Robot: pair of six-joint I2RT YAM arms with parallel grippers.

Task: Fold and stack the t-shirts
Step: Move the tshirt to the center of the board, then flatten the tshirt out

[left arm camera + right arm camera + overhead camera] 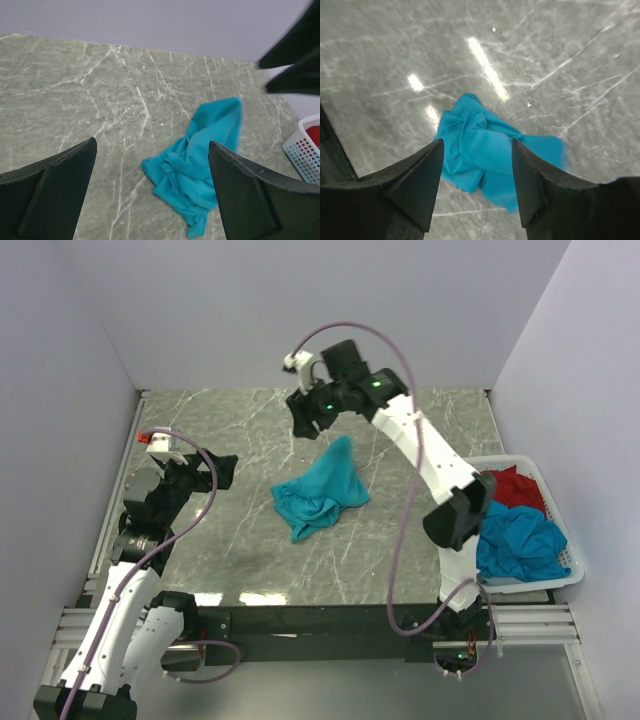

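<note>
Right pincer (303,423) released, hanging above crumpled teal shirt (318,496); left pincer (222,470) released too, well aside of shirt.

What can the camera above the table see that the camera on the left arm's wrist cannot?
Only the top view shows both whole arms and the blue t-shirt lying beside the red t-shirt in the white basket. Only the left wrist view shows the left gripper close up, jaws wide apart and holding nothing. Both show the crumpled teal shirt on the marble table and part of the basket.
</note>
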